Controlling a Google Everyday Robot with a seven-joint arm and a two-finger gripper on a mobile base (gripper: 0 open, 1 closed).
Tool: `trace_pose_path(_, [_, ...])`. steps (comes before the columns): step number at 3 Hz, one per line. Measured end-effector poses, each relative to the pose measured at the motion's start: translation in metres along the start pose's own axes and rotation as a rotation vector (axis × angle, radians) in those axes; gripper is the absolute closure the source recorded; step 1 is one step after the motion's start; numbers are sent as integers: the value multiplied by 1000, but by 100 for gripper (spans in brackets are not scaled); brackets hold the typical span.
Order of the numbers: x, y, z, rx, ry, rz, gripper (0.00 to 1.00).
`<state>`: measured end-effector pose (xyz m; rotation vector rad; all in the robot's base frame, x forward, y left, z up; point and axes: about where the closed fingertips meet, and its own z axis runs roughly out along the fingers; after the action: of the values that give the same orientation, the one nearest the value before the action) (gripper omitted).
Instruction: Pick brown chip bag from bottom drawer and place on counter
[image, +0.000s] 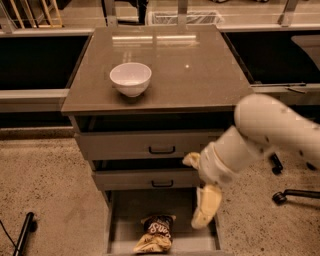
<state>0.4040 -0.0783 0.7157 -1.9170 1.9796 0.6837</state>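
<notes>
Gripper over partly cut-off bottom drawer

The chip bag lies crumpled on the flat floor of the bottom drawer, about midway across and toward the front. Its upper part is dark brown with white lettering, and its cream-yellow end points to the front edge. The drawer is grey and pulled well out below the two above it. The counter is a glossy grey-brown slab, wider than the drawers. My fingers hang pointing down over the drawer's right side, beside the bag and apart from it.
</notes>
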Motion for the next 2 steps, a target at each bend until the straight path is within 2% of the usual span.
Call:
trace_pose_path(1, [25,5,46,55,-106,-30,0])
trace_pose_path(2, [32,-18,63,181,-170,-67,0])
